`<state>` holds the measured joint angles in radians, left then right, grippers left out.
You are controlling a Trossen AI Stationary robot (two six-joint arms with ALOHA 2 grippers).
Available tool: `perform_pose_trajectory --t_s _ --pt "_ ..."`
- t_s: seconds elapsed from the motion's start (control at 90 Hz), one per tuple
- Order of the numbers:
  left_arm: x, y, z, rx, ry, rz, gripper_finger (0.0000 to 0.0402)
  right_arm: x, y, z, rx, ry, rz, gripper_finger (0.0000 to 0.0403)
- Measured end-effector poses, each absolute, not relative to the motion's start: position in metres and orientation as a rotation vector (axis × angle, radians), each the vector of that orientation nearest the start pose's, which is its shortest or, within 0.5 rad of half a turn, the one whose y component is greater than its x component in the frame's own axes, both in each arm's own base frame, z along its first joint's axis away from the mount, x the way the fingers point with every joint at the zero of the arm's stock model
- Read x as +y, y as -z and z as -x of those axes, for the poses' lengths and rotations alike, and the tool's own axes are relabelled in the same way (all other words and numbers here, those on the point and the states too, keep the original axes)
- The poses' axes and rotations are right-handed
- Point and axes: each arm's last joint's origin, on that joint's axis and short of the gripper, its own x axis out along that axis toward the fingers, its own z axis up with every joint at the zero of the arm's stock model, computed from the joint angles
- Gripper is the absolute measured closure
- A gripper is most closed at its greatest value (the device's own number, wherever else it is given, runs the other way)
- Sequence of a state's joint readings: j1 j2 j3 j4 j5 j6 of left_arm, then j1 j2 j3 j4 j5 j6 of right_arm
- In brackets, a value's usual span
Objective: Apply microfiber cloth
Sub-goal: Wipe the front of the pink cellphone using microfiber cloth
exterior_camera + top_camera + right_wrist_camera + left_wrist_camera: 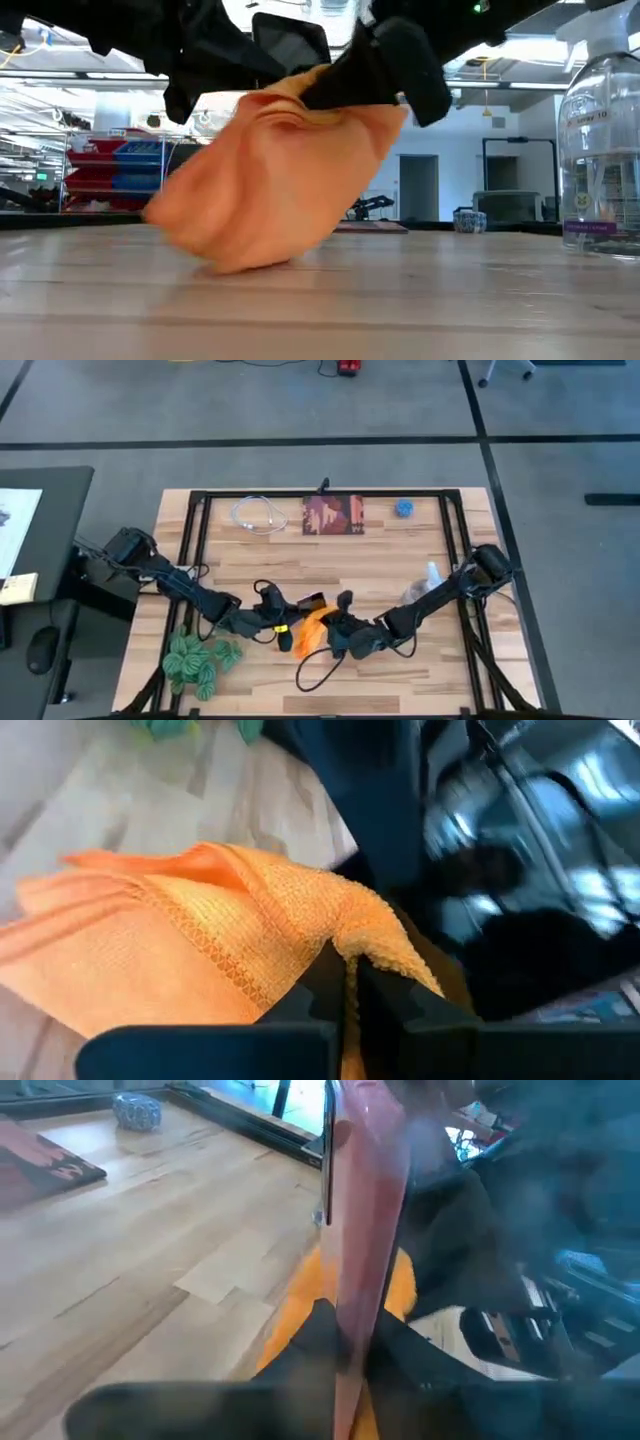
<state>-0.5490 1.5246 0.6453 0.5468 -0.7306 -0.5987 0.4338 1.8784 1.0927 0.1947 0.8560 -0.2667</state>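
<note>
1. The smartphone [362, 1230] sits edge-on in the left wrist view, so its screen cannot be seen, and its top is cut off by the picture's edge.
2. In the high view, the microfiber cloth [311, 628] is partly covered by both arms.
3. The spray bottle [603, 150] in the low view is cut off at the right edge.
4. The small blue object [403, 508] at the table's far side is too small to identify.
5. The other arm [520, 860] in the right wrist view is blurred.

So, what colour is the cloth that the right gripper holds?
Bright orange. The microfiber cloth, pinched by the right gripper, shows best in the right wrist view.
</note>
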Motion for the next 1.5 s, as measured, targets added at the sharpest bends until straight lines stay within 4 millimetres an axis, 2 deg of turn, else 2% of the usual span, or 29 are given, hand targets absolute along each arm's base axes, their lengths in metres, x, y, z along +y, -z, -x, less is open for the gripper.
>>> perform_pose_trajectory --t_s 0.267,0.856,0.967,1.1,1.256,1.5 --pt "-0.138 -0.189 -0.261 0.201 -0.241 0.402 0.0395 0.148 -0.188 -0.356 0.500 0.342 0.629 0.0403" --pt "-0.140 -0.188 -0.261 0.222 -0.203 0.406 0.0395 0.153 -0.219 -0.365 0.265 0.389 0.706 0.0403" --pt "-0.140 -0.188 -0.261 0.225 -0.198 0.405 0.0395 0.154 -0.222 -0.367 0.224 0.347 0.687 0.0403" --pt "-0.141 -0.187 -0.260 0.229 -0.195 0.400 0.0395 0.151 -0.221 -0.371 0.189 0.266 0.651 0.0403" --pt "-0.140 -0.187 -0.260 0.227 -0.205 0.394 0.0395 0.138 -0.218 -0.379 0.190 0.162 0.575 0.0403" --pt "-0.138 -0.184 -0.260 0.241 -0.229 0.379 0.0395 0.133 -0.203 -0.376 0.340 0.123 0.575 0.0403"
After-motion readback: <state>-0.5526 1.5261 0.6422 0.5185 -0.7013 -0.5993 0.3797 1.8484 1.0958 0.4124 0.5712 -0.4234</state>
